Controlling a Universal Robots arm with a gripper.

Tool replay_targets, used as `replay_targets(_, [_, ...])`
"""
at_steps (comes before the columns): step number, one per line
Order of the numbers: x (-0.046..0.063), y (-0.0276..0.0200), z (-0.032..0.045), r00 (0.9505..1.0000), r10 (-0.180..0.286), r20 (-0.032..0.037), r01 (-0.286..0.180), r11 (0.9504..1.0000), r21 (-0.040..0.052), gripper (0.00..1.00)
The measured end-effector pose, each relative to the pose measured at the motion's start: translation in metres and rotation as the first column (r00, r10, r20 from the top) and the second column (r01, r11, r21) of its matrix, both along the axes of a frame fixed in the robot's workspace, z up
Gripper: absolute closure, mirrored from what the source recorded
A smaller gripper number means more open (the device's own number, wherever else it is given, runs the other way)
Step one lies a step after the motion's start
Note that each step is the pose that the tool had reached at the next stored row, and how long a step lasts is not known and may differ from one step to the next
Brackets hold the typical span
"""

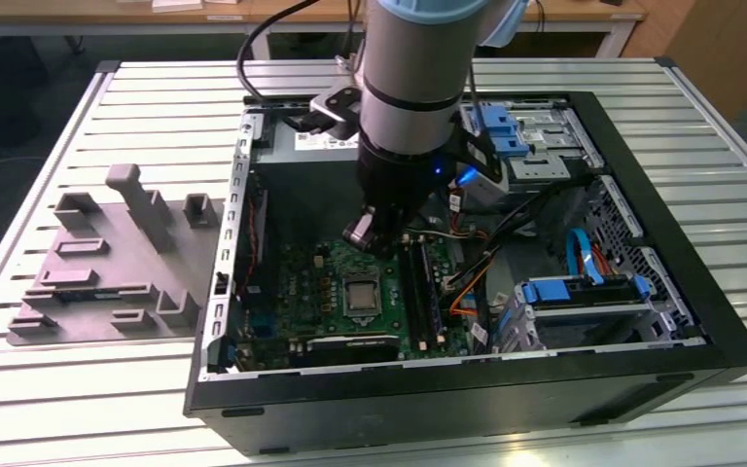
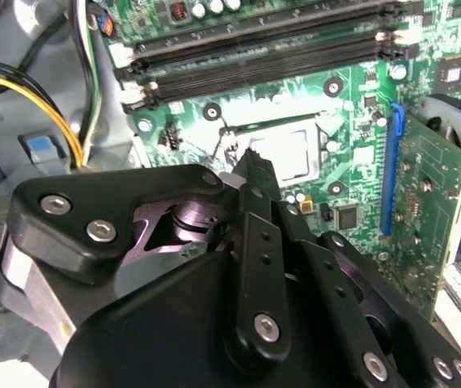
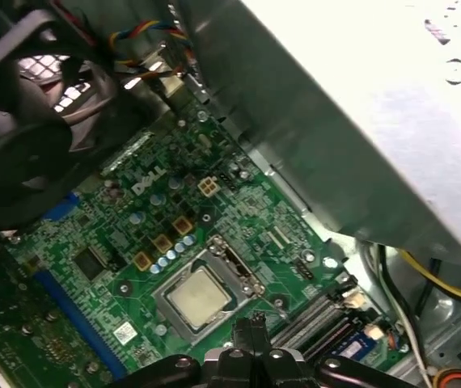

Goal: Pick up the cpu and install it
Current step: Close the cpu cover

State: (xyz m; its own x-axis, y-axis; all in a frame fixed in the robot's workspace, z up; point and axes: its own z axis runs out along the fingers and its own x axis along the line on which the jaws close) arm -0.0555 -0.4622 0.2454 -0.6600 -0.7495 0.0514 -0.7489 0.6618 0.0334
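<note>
Both wrist views show my jaws [image 3: 251, 327] clenched and empty just beside the cpu [image 3: 199, 297], a light, stiff, fragile chip best taken by its edges.

Legible, reportable txt: "DELL" on the motherboard.

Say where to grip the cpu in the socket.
Judging by its pose, grip the cpu by two opposite edges, coming straight down from above. It lies flat in the socket frame on the motherboard, so only the top is free. The gripper hangs beside it.
</note>
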Motion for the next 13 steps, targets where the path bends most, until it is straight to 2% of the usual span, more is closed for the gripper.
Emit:
replay_targets(8, [-0.010,-0.0125,-0.0004,1.0000,0.009,0.0007,-0.009,1.0000,0.0015,0.89])
replay_targets(13, [-0.011,-0.0134,-0.0004,1.0000,0.009,0.0008,-0.009,1.0000,0.0031,0.89])
